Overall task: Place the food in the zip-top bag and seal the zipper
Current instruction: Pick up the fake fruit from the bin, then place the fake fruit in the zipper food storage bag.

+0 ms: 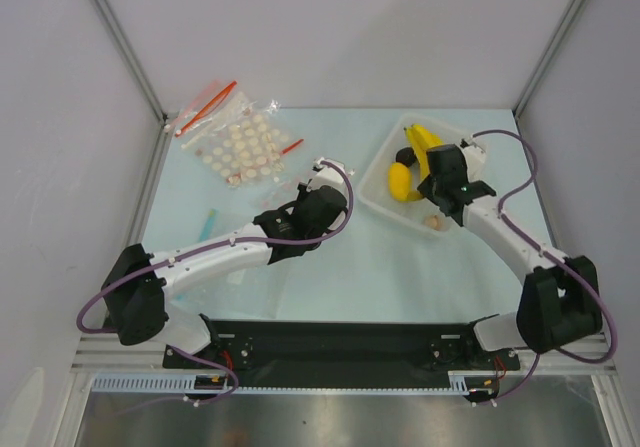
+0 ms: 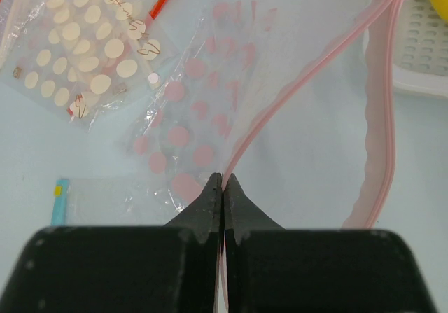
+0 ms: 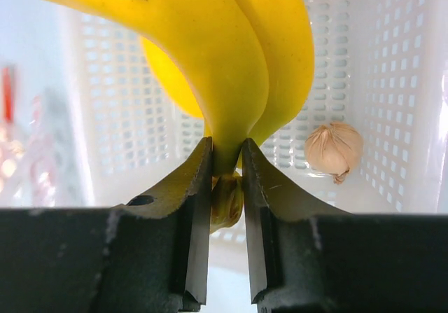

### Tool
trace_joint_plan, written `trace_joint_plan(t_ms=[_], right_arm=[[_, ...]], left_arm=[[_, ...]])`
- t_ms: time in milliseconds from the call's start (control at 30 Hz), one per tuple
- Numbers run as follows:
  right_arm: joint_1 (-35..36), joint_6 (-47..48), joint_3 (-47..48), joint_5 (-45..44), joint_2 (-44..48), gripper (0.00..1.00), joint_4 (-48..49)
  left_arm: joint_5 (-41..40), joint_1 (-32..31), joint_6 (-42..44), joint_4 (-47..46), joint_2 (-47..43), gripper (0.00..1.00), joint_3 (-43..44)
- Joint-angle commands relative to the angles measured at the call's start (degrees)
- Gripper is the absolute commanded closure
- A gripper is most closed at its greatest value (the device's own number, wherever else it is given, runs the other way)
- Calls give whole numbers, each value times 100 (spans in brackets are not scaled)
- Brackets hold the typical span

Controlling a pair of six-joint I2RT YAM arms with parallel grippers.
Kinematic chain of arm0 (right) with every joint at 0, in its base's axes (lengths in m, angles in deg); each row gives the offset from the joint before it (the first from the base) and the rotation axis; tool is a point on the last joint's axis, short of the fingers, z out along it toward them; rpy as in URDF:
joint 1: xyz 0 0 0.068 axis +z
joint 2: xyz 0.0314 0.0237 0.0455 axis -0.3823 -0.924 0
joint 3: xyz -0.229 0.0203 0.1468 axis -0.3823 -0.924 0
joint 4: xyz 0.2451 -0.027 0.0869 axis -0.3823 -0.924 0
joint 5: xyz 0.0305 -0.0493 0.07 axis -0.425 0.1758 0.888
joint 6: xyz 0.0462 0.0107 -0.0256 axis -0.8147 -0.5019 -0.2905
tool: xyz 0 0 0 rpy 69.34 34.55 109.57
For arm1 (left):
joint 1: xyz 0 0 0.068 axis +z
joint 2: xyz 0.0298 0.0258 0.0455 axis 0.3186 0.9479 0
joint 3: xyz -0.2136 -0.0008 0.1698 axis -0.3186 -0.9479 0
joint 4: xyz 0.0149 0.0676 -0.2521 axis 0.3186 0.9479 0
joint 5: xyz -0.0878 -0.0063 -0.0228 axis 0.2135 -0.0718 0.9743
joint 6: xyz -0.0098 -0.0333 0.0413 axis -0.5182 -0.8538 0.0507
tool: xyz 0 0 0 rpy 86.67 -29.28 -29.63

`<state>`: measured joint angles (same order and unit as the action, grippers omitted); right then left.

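Left end effector (image 2: 222,181): I saw it pinched tight on the zipper (image 2: 301,82). Right end effector (image 3: 226,155): clamped on banana bunch (image 3: 231,61) stem; bunch's top was cropped out.

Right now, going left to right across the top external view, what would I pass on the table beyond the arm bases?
Bag of cream discs → left gripper → left rim of the white perforated basket → yellow mango → banana bunch.

Pale grey walls (image 1: 330,27), lt-blue tbl (image 1: 400,267)
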<state>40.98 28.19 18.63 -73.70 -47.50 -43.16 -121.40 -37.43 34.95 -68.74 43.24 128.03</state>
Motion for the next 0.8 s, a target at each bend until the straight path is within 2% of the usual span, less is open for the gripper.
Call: trace_joint_plan(t_ms=[0, 133, 233, 500, 667, 767], right_arm=[[-66, 671, -423, 361, 683, 89, 642], [-66, 1190, -802, 1247, 1142, 90, 1145], [-5, 1410, -847, 1705, 1344, 95, 1128], [698, 2034, -1031, 1760, 2362, 94, 681], [769, 2219, -1285, 1611, 2855, 94, 530], [795, 2298, -1497, 1707, 3058, 94, 504]], left_arm=[[-86, -24, 3, -37, -82, 100, 85], [-130, -24, 20, -28, -47, 100, 102], [-156, -24, 38, -28, -38, 100, 94], [-43, 72, 65, -116, 41, 100, 102], [45, 230, 82, -160, 93, 100, 208], [388, 424, 38, -169, 207, 100, 383]])
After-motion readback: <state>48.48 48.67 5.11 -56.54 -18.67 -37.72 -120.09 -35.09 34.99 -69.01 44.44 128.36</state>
